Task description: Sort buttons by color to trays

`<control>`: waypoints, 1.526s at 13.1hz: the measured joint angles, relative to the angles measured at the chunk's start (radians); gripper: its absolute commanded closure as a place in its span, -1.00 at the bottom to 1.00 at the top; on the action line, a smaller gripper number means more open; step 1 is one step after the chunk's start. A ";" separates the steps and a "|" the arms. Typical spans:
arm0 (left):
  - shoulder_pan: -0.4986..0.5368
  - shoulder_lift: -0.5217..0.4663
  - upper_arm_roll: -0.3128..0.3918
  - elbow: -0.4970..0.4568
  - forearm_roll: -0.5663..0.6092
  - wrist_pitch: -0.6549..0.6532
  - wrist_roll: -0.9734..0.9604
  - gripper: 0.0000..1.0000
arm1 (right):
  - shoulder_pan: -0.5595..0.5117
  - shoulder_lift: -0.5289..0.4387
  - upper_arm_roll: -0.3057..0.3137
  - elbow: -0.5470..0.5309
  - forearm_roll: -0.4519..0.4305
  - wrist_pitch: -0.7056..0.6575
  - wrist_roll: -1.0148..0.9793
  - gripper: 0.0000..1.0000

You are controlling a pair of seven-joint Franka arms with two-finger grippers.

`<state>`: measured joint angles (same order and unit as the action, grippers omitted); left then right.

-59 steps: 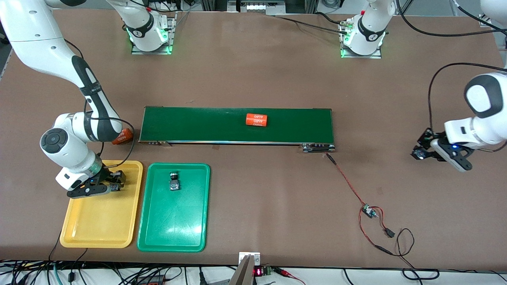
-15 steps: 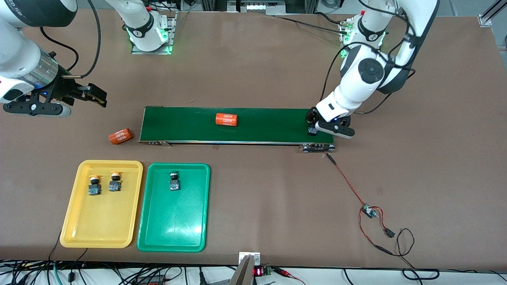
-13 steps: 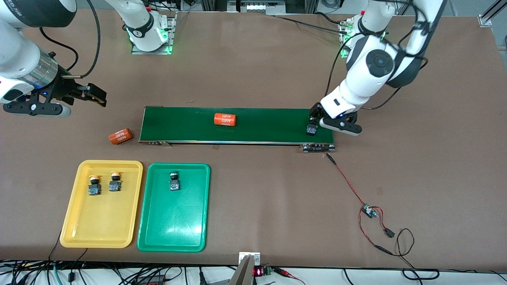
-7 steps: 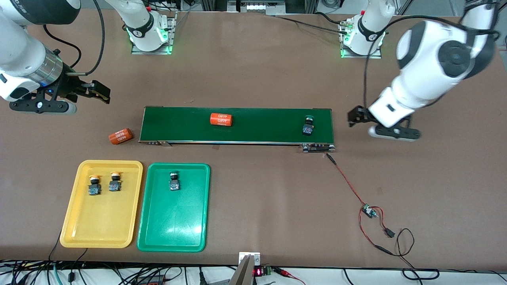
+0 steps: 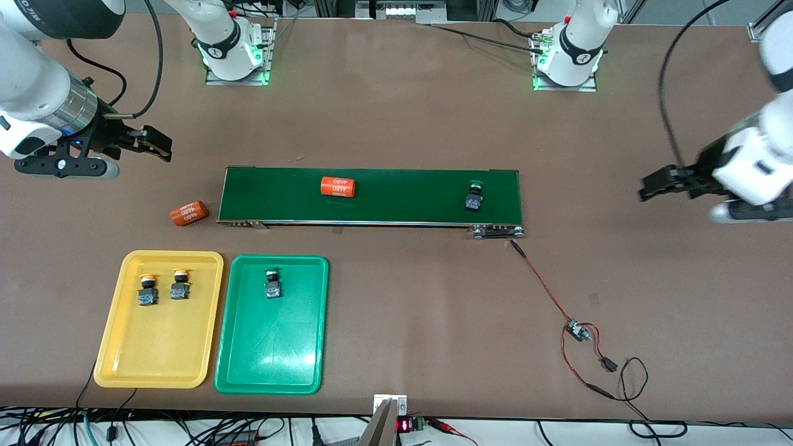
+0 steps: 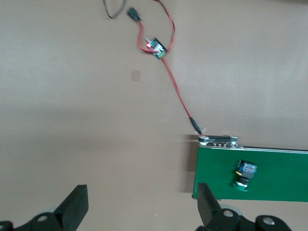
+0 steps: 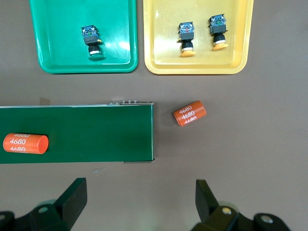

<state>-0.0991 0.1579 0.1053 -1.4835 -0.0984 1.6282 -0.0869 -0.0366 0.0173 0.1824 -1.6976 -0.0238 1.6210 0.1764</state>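
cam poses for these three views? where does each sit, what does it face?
Front: high, across the table, facing both arm bases; left pincer, right pincer show.
Left wrist: looks down past its fingers at the belt end and green button.
Right wrist: looks down at the yellow tray and green tray.
Shared: belt.

Bright even overhead light, glare on the green tray, motion-blurred left arm.

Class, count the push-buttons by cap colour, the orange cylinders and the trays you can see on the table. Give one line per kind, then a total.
Yellow-capped buttons: 2
Green-capped buttons: 2
Orange cylinders: 2
Trays, yellow and green: 2
Total: 8
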 measured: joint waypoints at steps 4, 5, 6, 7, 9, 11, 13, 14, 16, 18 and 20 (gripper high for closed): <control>0.003 0.008 0.006 0.046 0.000 -0.010 0.009 -1.00 | 0.000 0.000 0.000 0.000 0.009 0.000 0.000 -1.00; 0.003 0.010 0.005 0.050 0.000 -0.012 0.009 -1.00 | 0.000 0.000 0.000 0.000 0.011 0.000 0.000 -1.00; 0.003 0.012 0.005 0.050 0.000 -0.016 0.009 -1.00 | 0.000 0.000 0.000 0.000 0.014 0.000 0.001 -1.00; 0.003 0.017 0.006 0.050 0.000 -0.018 0.009 -1.00 | 0.000 0.000 0.000 0.000 0.016 0.000 0.001 -1.00; 0.007 0.020 0.009 0.053 0.001 -0.025 0.009 -1.00 | 0.000 0.000 0.000 0.000 0.016 0.000 0.001 -1.00; 0.021 0.020 0.011 0.071 0.002 -0.056 0.010 -1.00 | 0.000 0.000 -0.001 0.000 0.017 0.000 0.001 -1.00; 0.026 0.020 0.011 0.080 0.002 -0.065 0.010 -1.00 | 0.000 0.000 0.000 0.000 0.018 0.000 0.001 -1.00; 0.026 0.020 0.009 0.081 0.002 -0.065 0.011 -1.00 | 0.000 0.000 0.000 0.000 0.018 0.000 0.001 -1.00; 0.022 0.020 0.003 0.084 0.001 -0.064 0.015 -1.00 | 0.000 0.000 -0.001 0.000 0.018 0.000 0.001 -1.00; 0.017 0.020 0.000 0.108 0.002 -0.059 0.015 -1.00 | 0.001 0.000 0.000 0.000 0.018 0.000 0.001 -1.00; 0.022 0.019 0.004 0.142 0.002 -0.065 0.015 -1.00 | 0.001 0.000 -0.001 0.000 0.018 -0.001 0.001 -1.00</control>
<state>-0.0768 0.1773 0.1096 -1.3413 -0.0960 1.5632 -0.0722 -0.0361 0.0173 0.1819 -1.6979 -0.0054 1.6204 0.1770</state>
